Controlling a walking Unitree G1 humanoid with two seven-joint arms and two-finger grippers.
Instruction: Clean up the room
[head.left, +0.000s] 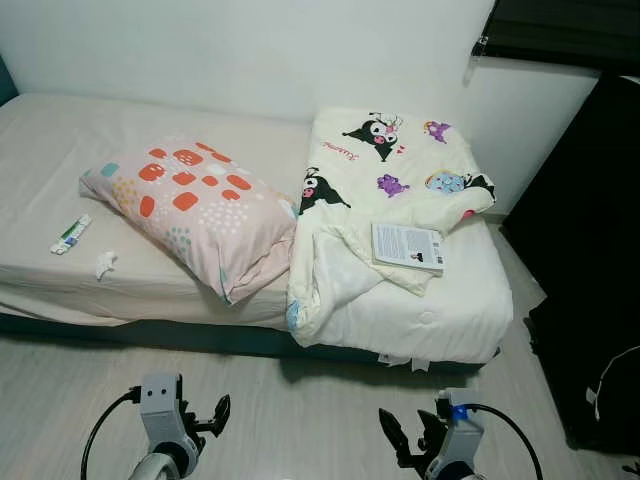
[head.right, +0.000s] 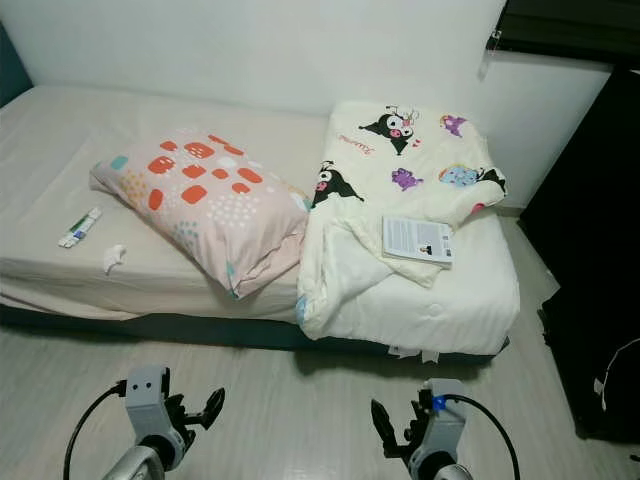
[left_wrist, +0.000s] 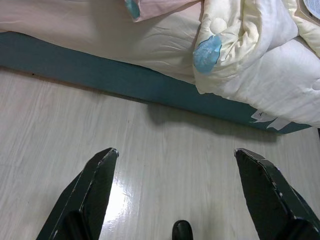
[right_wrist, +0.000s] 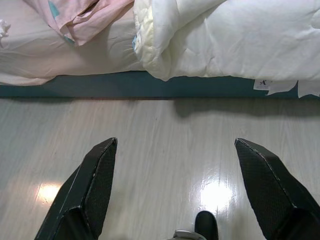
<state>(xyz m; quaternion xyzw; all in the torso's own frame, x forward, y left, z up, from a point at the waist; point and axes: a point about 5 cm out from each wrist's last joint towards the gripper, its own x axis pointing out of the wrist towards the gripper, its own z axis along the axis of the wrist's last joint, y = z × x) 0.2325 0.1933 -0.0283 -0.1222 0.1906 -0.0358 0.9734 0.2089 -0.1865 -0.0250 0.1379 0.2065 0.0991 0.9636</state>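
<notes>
A low bed (head.left: 60, 130) with a cream sheet stands ahead of me against the white wall. On it lie a pink pillow (head.left: 195, 210) with orange patches, a folded cream comforter (head.left: 400, 180) with cartoon prints, and a white booklet (head.left: 408, 246) on the comforter. A small tube (head.left: 70, 235) and a crumpled tissue (head.left: 105, 263) rest on the sheet at the left. My left gripper (left_wrist: 175, 155) and right gripper (right_wrist: 175, 145) hang low over the wooden floor in front of the bed, both open and holding nothing.
The bed's teal base (left_wrist: 100, 75) runs along the floor (left_wrist: 165, 135). Dark furniture (head.left: 590, 260) stands at the right with a white cord (head.left: 603, 380) near it. A dark blind (head.left: 560, 30) hangs at the upper right.
</notes>
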